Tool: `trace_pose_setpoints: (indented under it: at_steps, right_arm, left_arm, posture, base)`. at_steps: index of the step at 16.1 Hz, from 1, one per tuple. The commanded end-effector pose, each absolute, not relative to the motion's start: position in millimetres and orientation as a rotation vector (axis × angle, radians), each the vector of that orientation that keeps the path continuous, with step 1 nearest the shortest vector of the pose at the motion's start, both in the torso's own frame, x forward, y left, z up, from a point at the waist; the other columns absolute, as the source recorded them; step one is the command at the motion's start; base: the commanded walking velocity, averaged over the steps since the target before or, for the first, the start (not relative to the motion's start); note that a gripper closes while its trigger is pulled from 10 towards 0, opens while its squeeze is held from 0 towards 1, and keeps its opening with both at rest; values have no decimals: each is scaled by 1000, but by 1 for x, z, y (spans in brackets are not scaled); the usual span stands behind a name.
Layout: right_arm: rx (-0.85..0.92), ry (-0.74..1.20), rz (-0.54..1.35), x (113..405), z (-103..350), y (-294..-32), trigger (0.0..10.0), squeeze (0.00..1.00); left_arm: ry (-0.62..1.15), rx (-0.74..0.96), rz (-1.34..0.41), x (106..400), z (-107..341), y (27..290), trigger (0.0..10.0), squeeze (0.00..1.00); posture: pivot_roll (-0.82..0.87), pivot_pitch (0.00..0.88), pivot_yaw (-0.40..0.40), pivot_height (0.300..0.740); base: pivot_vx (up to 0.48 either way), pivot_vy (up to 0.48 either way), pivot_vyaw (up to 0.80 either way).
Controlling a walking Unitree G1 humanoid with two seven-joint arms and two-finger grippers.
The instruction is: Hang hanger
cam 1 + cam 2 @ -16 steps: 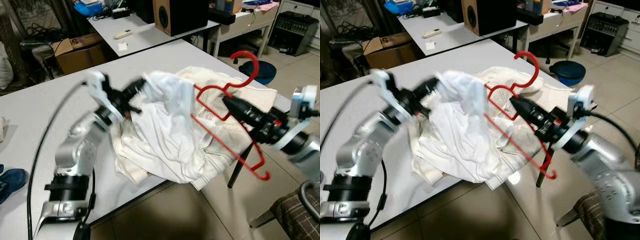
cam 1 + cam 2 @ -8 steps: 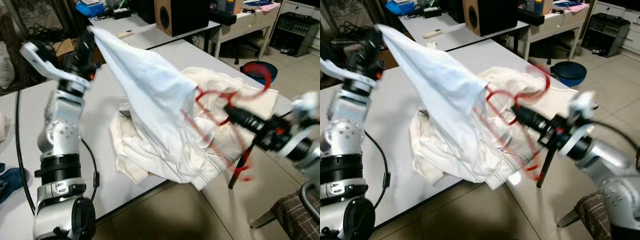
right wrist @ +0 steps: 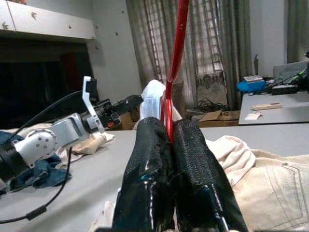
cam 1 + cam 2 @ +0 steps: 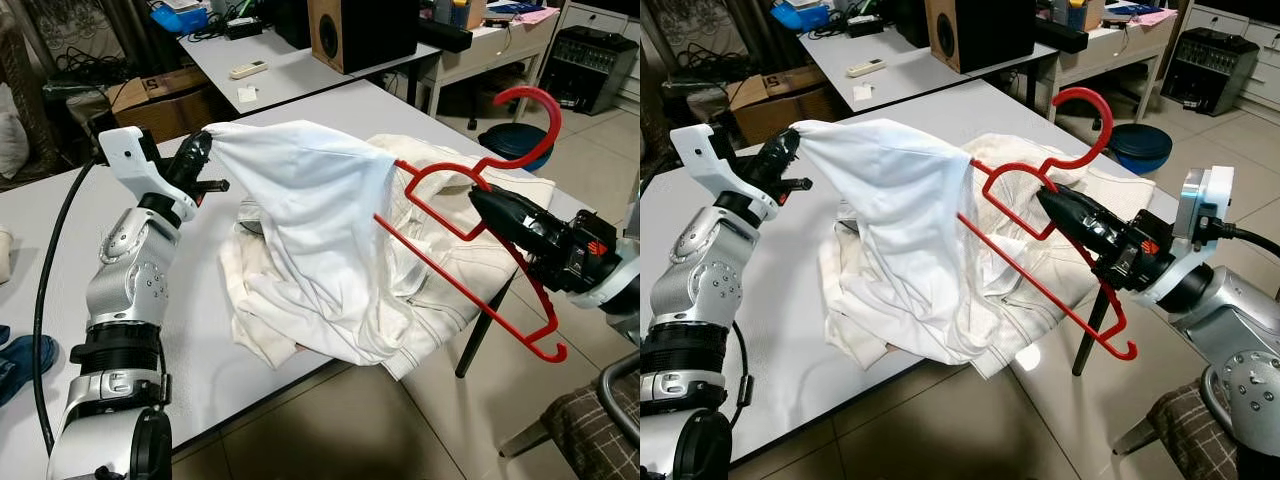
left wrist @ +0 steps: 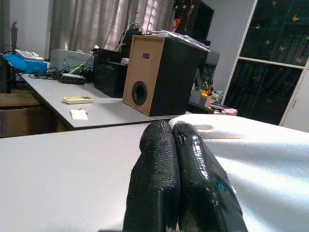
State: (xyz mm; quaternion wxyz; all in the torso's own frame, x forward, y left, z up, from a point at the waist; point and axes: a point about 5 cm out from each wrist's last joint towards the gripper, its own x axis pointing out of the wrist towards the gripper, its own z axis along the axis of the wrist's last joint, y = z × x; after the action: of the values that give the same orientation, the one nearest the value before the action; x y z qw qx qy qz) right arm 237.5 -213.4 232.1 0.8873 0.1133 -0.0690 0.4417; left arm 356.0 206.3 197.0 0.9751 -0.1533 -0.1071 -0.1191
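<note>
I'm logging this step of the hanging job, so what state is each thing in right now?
Left gripper: shut on the white shirt, holding a corner up.
White shirt: lifted at one end, draped over the hanger's arm, the rest on the table.
Red hanger: held in the air, tilted.
Right gripper: shut on the red hanger.
Cream garment: lying crumpled on the table.

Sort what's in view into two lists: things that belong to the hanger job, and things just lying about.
Part of the job:
red hanger, pinched in the right gripper
white shirt, one end pinched in the left gripper, draped toward the hanger

Lying about:
cream garment on the table
speaker
remote
cardboard box
</note>
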Motion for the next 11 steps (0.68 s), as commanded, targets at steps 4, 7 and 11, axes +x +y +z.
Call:
trace_pose_setpoints:
  at_steps: [4,7,11]
  right_arm:
    - [246,-210,935,237,247,-216,10000,0]
    - [261,-237,916,240,250,-217,10000,0]
    - [253,-229,924,239,251,-218,10000,0]
  left_arm:
    - [-172,-225,-324,351,192,202,10000,1000]
    - [-86,-187,-596,335,181,180,10000,1000]
    - [-68,-155,-654,329,185,194,10000,1000]
  posture:
    - [-150,0,133,740]
    - [-142,0,132,740]
    - [-145,0,134,740]
  base:
    - [0,0,0]
    - [0,0,0]
    - [0,0,0]
